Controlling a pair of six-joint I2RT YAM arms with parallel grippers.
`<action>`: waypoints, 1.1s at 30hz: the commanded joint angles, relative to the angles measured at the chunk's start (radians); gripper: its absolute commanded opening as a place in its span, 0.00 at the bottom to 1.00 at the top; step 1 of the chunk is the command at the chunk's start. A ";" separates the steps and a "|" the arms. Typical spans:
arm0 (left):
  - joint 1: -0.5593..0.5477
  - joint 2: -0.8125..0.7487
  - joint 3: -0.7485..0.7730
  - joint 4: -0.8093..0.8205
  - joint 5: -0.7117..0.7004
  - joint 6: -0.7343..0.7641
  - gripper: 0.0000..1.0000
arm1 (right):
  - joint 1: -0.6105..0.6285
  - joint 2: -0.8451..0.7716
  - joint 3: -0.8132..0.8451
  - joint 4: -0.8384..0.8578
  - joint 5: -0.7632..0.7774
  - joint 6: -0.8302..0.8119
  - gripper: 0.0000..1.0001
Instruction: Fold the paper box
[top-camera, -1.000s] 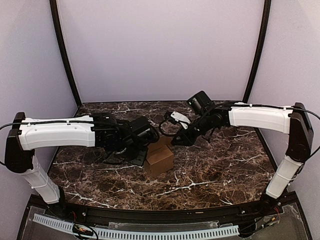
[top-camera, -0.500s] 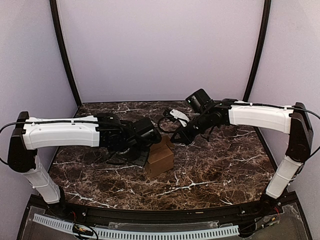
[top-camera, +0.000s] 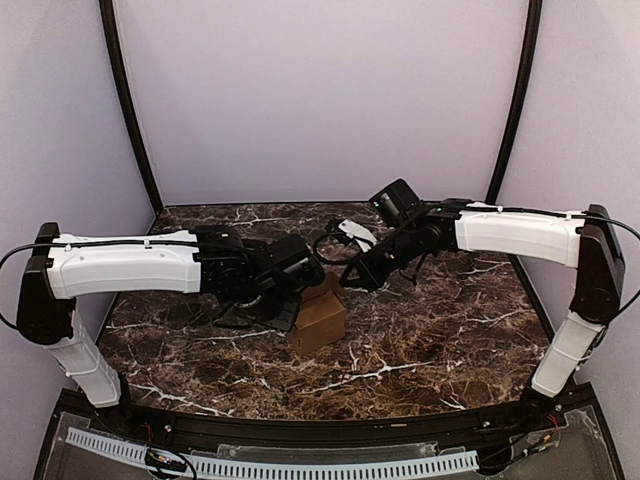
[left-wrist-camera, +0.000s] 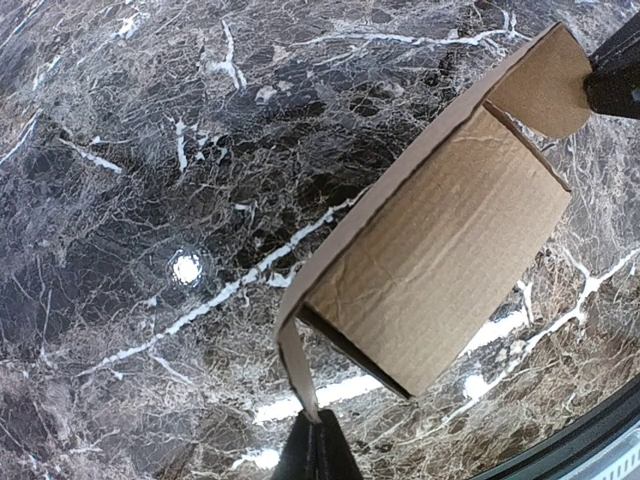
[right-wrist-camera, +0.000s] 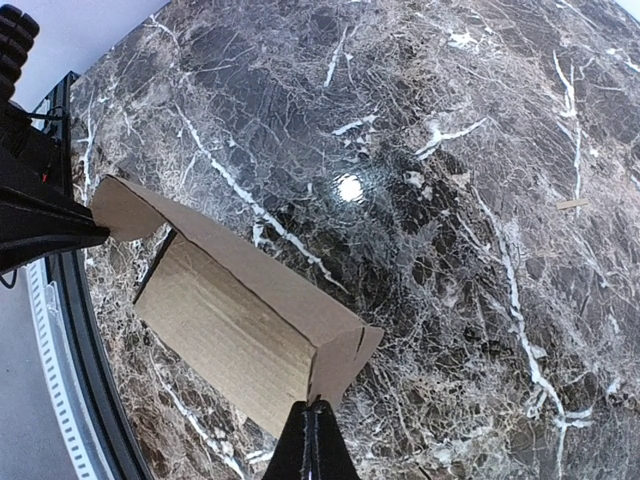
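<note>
The paper box (top-camera: 320, 318) is a small brown cardboard cube in the middle of the marble table, with a flap standing out at each end. My left gripper (left-wrist-camera: 318, 428) is shut on the thin edge of the flap (left-wrist-camera: 296, 370) at its end of the box (left-wrist-camera: 440, 250). At the opposite end, my right gripper (right-wrist-camera: 313, 408) is shut on the lower corner of the other flap (right-wrist-camera: 345, 362) of the box (right-wrist-camera: 225, 335). In the top view both grippers, left (top-camera: 305, 290) and right (top-camera: 346, 283), are apart, at the box's left and right sides.
The dark marble tabletop (top-camera: 430, 340) is walled in lilac at the back and sides, with black corner poles (top-camera: 130, 110). A white perforated strip (top-camera: 300, 465) runs along the near edge. A small pale scrap (right-wrist-camera: 573, 204) lies on the table.
Both grippers have closed onto the box's end flaps. The right gripper has shifted slightly up and left, and the box's top flap has risen a little.
</note>
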 joint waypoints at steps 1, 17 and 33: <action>-0.001 -0.007 0.033 -0.009 -0.020 -0.006 0.01 | 0.016 -0.004 0.021 -0.010 -0.010 0.028 0.00; 0.001 0.007 0.040 0.074 0.004 -0.010 0.01 | 0.016 -0.010 0.002 -0.001 -0.055 0.121 0.00; 0.000 0.002 0.045 0.005 0.001 -0.003 0.01 | 0.016 0.020 0.076 -0.056 -0.024 0.149 0.00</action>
